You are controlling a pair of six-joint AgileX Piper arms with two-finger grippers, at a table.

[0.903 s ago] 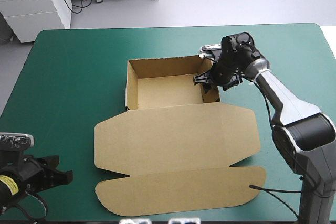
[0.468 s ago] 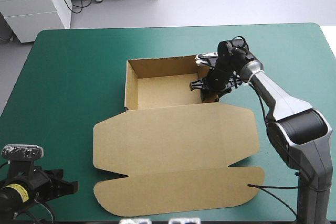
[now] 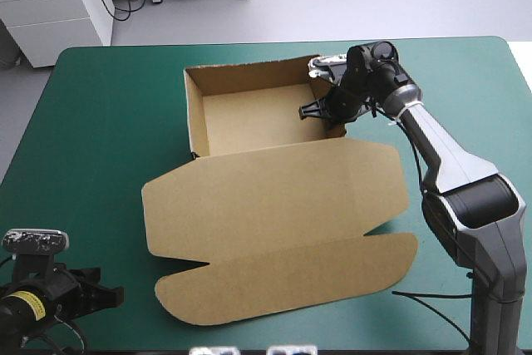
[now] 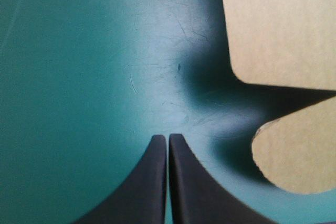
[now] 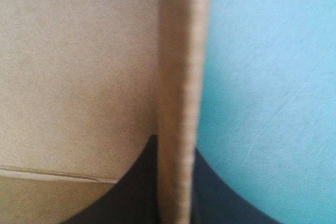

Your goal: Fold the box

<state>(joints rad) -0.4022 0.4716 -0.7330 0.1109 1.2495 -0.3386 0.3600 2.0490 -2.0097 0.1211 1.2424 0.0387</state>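
Observation:
The brown box [image 3: 249, 118] stands as an open tray in the middle of the table. Its lid [image 3: 274, 205] lies flat toward the near edge, with a rounded front flap. In the high view my right gripper [image 3: 327, 112] is at the tray's right wall. The right wrist view shows that wall's edge [image 5: 178, 77] pinched between the black fingers of my right gripper [image 5: 176, 148]. My left gripper [image 3: 104, 295] rests low at the table's near left corner, shut and holding nothing. In the left wrist view my left gripper [image 4: 167, 141] points at bare cover, with the lid's corner [image 4: 278, 24] off to one side.
A broad stretch of teal-green cover [image 3: 100, 130] lies between the box and the table's left edge. Another stretch [image 3: 474, 97] runs to the right of my right arm. The tray's back wall [image 3: 245, 76] stands a short way from the table's far edge.
My right gripper has shut on the tray's right wall. The whole box has shifted toward the far edge and turned slightly. My left arm moved a little earlier, then stayed still.

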